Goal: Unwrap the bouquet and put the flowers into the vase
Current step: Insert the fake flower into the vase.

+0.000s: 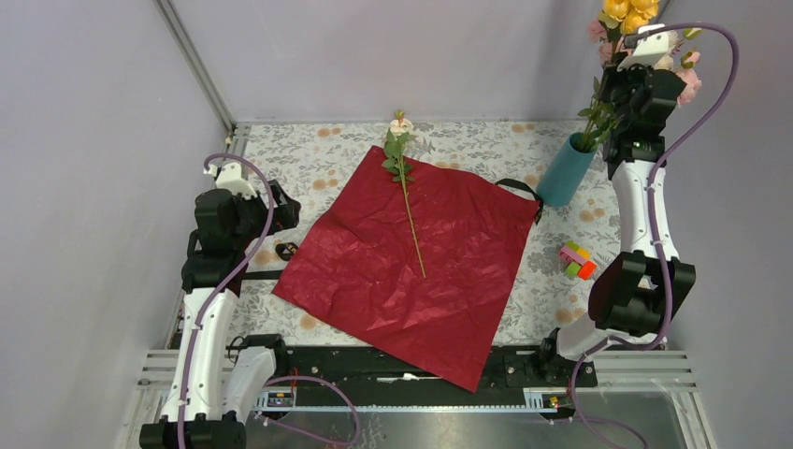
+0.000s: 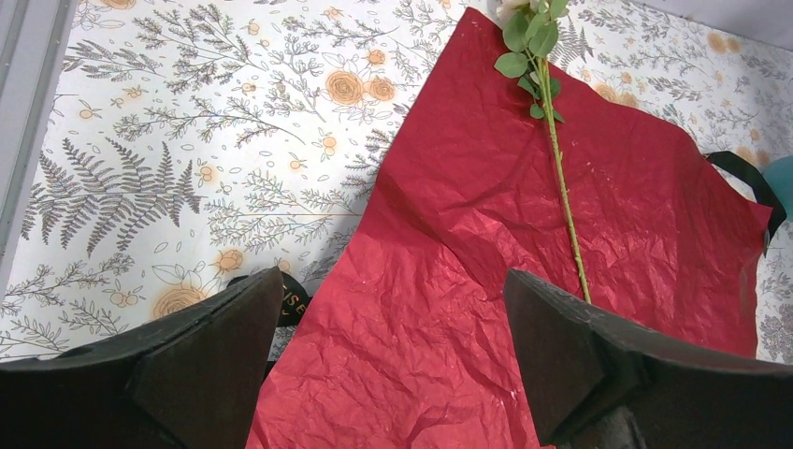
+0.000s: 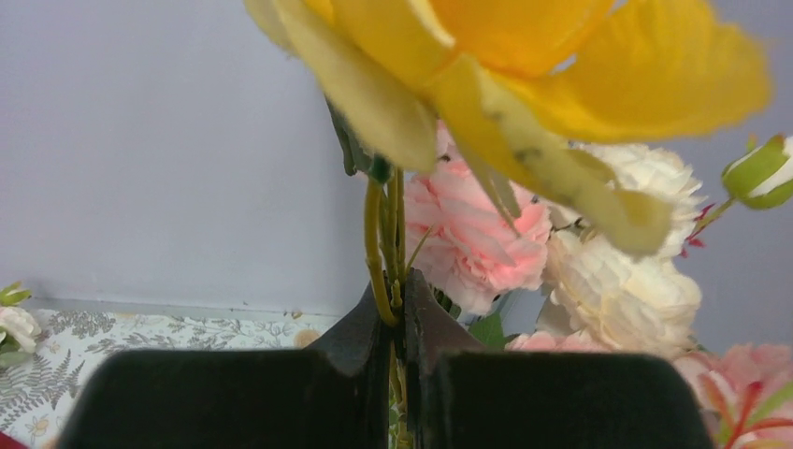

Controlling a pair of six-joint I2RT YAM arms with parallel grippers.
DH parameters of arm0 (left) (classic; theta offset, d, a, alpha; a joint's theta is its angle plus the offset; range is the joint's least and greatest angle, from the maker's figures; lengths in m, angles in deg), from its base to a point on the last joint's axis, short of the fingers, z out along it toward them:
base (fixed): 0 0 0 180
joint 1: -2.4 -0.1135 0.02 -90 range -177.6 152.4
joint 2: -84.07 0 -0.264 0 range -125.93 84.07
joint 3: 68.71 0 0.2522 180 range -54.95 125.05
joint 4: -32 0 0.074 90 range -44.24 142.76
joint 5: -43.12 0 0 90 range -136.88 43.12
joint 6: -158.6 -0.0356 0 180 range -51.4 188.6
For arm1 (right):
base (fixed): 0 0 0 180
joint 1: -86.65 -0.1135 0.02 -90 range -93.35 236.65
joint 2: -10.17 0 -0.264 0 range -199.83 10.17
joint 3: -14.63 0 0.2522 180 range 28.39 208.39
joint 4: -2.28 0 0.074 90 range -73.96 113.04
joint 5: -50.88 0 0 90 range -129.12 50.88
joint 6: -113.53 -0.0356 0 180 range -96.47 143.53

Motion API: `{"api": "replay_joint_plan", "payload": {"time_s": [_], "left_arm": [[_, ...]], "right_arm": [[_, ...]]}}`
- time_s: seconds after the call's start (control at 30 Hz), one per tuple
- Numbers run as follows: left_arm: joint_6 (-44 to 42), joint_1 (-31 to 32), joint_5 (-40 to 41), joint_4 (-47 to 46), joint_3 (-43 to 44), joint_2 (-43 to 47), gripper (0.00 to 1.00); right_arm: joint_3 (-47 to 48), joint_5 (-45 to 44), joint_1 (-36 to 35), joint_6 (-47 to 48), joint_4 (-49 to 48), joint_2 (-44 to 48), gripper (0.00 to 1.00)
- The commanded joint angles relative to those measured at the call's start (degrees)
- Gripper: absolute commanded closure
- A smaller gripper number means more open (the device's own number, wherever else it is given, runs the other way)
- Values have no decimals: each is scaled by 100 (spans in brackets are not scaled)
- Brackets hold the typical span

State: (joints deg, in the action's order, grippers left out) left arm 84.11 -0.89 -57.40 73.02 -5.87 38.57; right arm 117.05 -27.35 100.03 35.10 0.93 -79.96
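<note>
Right pincer (image 3: 400, 313) clamped on stems (image 3: 382, 234) above vase (image 1: 567, 169) | lower straight, release once seated | left pincer (image 2: 391, 292) wide

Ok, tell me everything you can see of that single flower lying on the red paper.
The single flower is one long, thin, greenish-brown stem with a small pale cream-pink bloom at its far end and a cluster of green leaves just below the bloom. It lies flat and slightly slanted. Most of the stem rests across the crinkled red paper, and the bloom reaches past the paper's far corner onto the printed tablecloth. Nothing holds it.
</note>
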Motion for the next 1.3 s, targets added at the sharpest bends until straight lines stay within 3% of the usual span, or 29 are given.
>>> {"api": "replay_joint_plan", "payload": {"time_s": [0.0,0.17,0.67,0.8,0.97,1.27], "left_arm": [[71,-64,-131,-343,-29,-10,4],[97,-100,-266,-391,-30,-47,4],[110,-104,-408,-419,-99,66,4],[119,-110,-441,-433,-109,72,4],[128,-108,-442,-433,-118,93,4],[131,-108,-471,-444,-127,98,4]], "right_arm": [[-389,125,15,-106,-762,28,100],[-1192,142,6,-137,-1314,208,100],[-1937,453,6,-130,-1484,132,100],[-1967,427,6,-209,-1494,91,90],[-2054,352,7,-333,-1540,91,86],[-2301,256,6,-458,-1683,186,70]]}}
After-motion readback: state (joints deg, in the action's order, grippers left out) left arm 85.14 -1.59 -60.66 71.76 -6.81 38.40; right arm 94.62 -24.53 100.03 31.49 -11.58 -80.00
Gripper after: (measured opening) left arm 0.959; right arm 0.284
